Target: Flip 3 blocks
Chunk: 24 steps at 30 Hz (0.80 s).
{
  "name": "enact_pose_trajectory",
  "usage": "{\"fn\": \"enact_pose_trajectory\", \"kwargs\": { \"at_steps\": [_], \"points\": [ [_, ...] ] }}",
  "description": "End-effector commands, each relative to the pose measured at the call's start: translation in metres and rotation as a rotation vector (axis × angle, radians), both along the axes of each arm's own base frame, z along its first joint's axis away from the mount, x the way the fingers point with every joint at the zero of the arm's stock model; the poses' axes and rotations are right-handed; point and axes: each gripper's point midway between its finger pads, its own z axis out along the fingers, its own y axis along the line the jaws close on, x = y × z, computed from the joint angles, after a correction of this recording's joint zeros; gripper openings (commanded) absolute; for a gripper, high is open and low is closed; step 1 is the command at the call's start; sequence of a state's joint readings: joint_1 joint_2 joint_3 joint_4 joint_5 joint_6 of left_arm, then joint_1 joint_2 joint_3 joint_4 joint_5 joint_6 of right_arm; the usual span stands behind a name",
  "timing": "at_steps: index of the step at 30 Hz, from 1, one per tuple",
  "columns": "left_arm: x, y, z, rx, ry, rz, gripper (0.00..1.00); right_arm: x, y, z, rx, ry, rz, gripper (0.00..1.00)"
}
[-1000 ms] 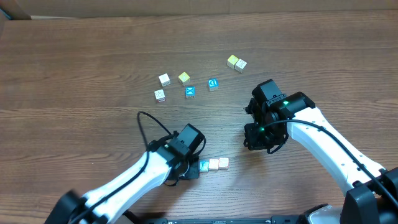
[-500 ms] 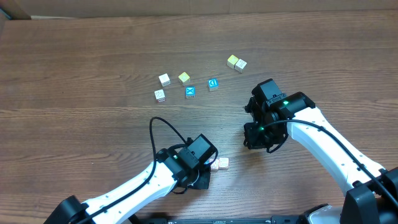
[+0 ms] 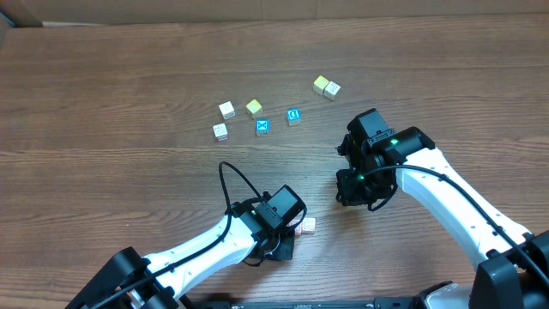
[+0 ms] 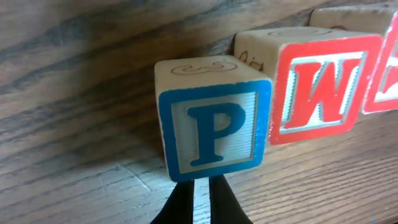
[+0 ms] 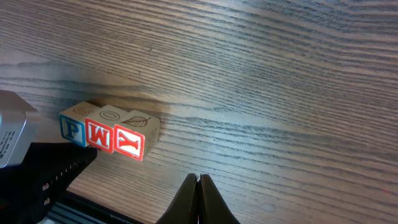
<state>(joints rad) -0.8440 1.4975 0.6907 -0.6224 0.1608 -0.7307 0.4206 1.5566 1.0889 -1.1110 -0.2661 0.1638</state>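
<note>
**Left pincer slid over the block row**

Since a second before, our left pincer (image 4: 200,188) had swung to the right along the near side of the tabletop (image 3: 103,103), and from overhead its wrist now hid one and part of another of the three lined-up blocks that had been showing. The right pincer (image 5: 199,185) had not shifted.

The left pincer was pressed together with nothing between its tips, low on the wood just in front of the P block (image 4: 214,127). We could not tell whether the tips touched it. That block stood upright with its blue letter facing the wrist camera. It touched the red W block (image 4: 320,87) on its side, and the red Y block (image 5: 129,142) closed the straight row.

The right pincer was pressed together too, empty, and stood apart from the row over bare wood.

Farther back lay the loose cubes. These were a blue X cube (image 3: 262,127), a blue D cube (image 3: 293,116), a yellow cube (image 3: 254,107) and two white cubes (image 3: 226,109), with a touching pair of cubes (image 3: 326,86) off to the right.
</note>
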Motion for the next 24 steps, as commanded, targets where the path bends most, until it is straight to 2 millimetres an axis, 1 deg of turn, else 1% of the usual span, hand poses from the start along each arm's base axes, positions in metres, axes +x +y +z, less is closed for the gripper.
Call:
{"fn": "enact_pose_trajectory", "kwargs": {
  "at_steps": [1, 24],
  "points": [
    [0.005, -0.002, 0.001, 0.002, -0.012, 0.014, 0.04, -0.001, 0.004, 0.005, 0.023, -0.017, 0.011, 0.04],
    [0.015, 0.000, 0.001, 0.020, -0.061, 0.043, 0.04, -0.002, 0.005, 0.006, 0.032, -0.013, 0.012, 0.04]
  ]
}}
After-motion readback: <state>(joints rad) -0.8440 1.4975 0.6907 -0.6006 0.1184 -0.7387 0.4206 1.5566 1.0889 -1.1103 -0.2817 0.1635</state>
